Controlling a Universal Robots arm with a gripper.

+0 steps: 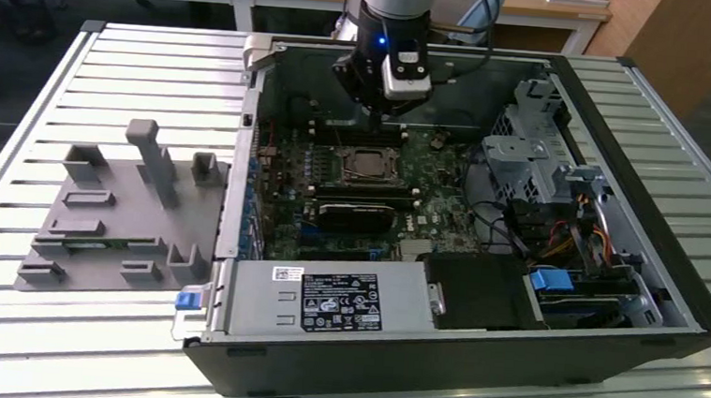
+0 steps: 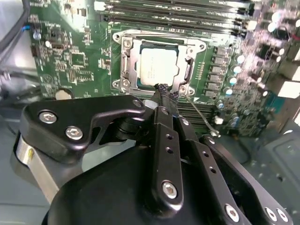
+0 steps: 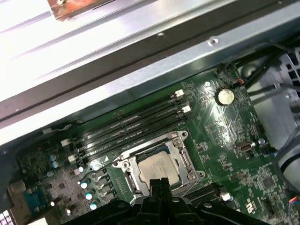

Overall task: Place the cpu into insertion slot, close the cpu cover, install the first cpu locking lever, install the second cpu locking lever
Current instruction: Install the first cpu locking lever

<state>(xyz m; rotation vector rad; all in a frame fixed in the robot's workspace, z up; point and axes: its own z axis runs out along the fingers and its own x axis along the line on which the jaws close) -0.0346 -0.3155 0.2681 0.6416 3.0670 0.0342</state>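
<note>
Exterior view: tool (image 1: 381, 124) inside open computer case (image 1: 649, 304) on table (image 1: 37, 92), above the insertion slot's (image 1: 365, 166) far edge.
Second wrist view: tool closed, gripping nothing; cpu (image 2: 159, 65) seated in slot, cpu cover (image 2: 125, 61) down around it.
First wrist view: tool tips near the cover's edge.

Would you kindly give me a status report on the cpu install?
Gripper shut, tips at the edge of the cpu cover. Cpu seated in insertion slot, cover down. One wire lever lies loose beside the tips.
</note>
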